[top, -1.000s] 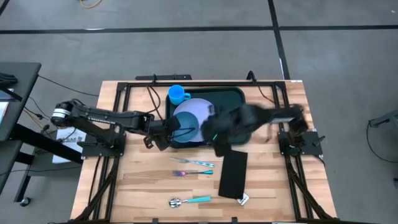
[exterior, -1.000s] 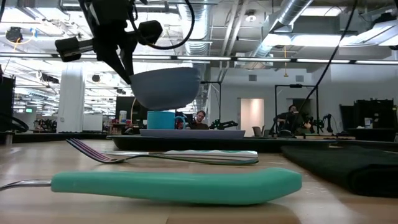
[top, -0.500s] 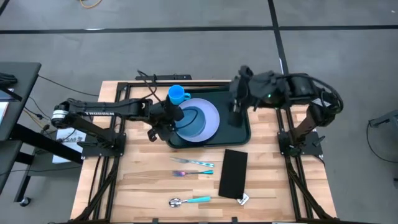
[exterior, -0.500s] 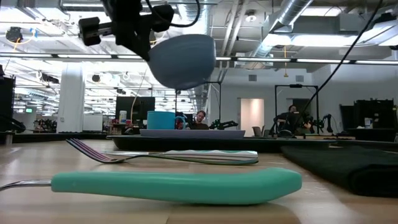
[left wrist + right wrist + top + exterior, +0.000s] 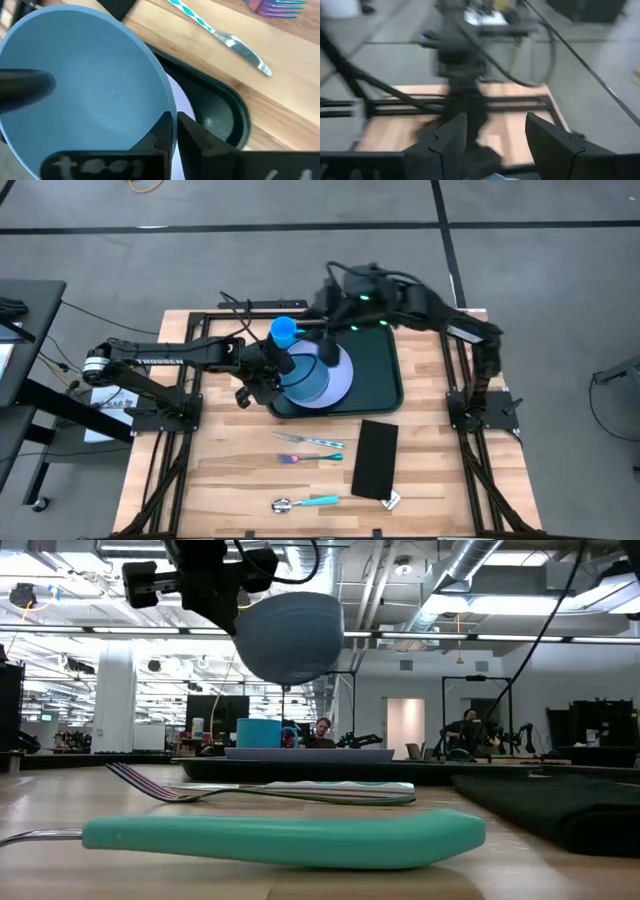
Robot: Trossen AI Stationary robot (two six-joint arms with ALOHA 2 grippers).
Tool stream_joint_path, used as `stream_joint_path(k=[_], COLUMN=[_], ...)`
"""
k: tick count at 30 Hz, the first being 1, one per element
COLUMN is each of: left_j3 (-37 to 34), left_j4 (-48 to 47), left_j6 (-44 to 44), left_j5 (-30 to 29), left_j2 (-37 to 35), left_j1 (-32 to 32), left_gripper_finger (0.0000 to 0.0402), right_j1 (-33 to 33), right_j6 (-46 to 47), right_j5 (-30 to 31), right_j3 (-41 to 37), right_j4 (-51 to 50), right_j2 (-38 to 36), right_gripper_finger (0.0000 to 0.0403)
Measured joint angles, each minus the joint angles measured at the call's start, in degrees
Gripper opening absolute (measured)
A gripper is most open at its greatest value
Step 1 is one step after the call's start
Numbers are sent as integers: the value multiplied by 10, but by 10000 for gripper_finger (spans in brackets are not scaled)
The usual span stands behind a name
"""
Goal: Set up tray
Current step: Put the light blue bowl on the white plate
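My left gripper [image 5: 280,372] reaches in from the left and is shut on a blue bowl [image 5: 306,376], which hangs in the air above the lavender plate [image 5: 340,370]. The plate lies in the dark green tray [image 5: 380,375], and a blue cup [image 5: 285,332] stands at the tray's far left corner. In the low view the bowl [image 5: 290,635] is high and tilted under the gripper [image 5: 215,590]. My right gripper [image 5: 328,352] is open [image 5: 496,120] over the tray's far side, well above the bowl, and touches nothing. My left gripper holds the bowl by its rim [image 5: 168,106], one finger [image 5: 162,135] inside the bowl and the other outside. It comes from the table's left, slanting down. The bowl is lifted clear of the plate and tray and sits tilted in the hold.
A black napkin [image 5: 375,458] lies near the tray's right near corner. A knife [image 5: 312,440] and a purple-tined fork [image 5: 310,458] lie on the bare wood in front of the tray, and a teal-handled spoon [image 5: 305,502] lies by the near edge.
My left gripper rose and moved toward the far edge, carrying the bowl higher above the plate; the bowl tipped more. My right arm swung from over the tray's near right side toward the far edge, then left.
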Motion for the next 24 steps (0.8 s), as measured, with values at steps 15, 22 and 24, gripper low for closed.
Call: stream_joint_path(k=[15,22,24], left_j3=[0,0,0], left_j4=[-37,-36,-36], left_j6=[-27,-33,-32], left_j5=[-7,-14,-23], left_j2=[0,0,0], left_j1=[0,0,0], left_gripper_finger=[0,0,0], right_j1=[-43,-34,-28], right_j6=[-4,20,20], right_j5=[59,89,88], right_j3=[-73,-487,-626], right_j4=[-140,101,224], right_j2=[-59,-370,-472], right_gripper_finger=[188,183,183])
